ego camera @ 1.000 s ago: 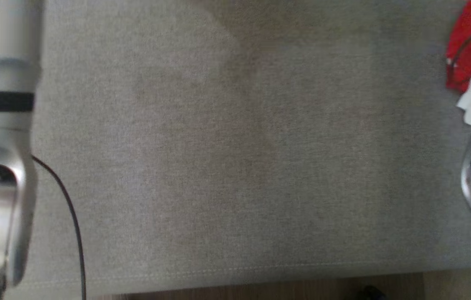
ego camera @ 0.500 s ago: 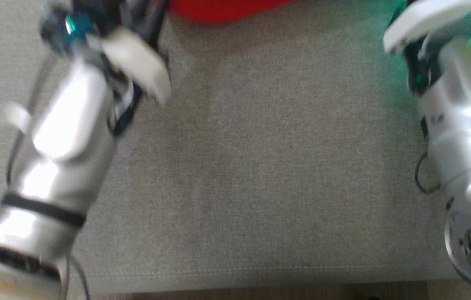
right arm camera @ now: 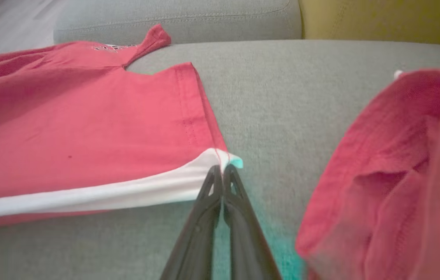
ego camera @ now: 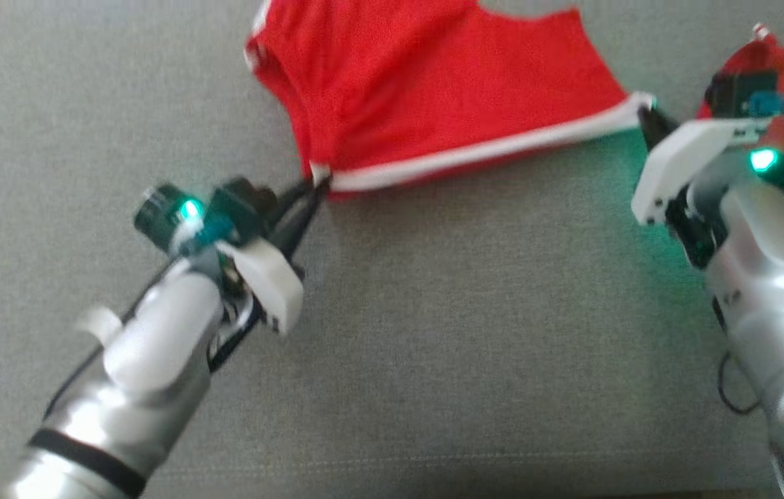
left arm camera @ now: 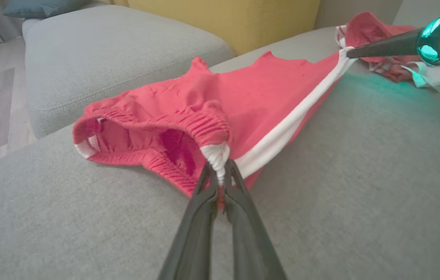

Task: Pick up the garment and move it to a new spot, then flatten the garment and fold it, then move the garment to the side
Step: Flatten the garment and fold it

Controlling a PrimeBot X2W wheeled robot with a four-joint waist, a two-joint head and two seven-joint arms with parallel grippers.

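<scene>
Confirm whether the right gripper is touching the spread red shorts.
Touching. The right wrist view shows the right gripper closed on the white-striped hem corner of the red shorts.

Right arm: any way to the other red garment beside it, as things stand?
Probably not yet. The other red garment lies close across bare cushion, but the right gripper is shut on the shorts at a hem corner; it would have to let go.

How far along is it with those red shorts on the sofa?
Done: the red shorts are gripped at two corners. In hand: the left end effector pinches the waistband, the right end effector the hem end of the white stripe, holding it straight over the grey sofa. Left: flattening the bunched waistband, folding, moving aside.
</scene>
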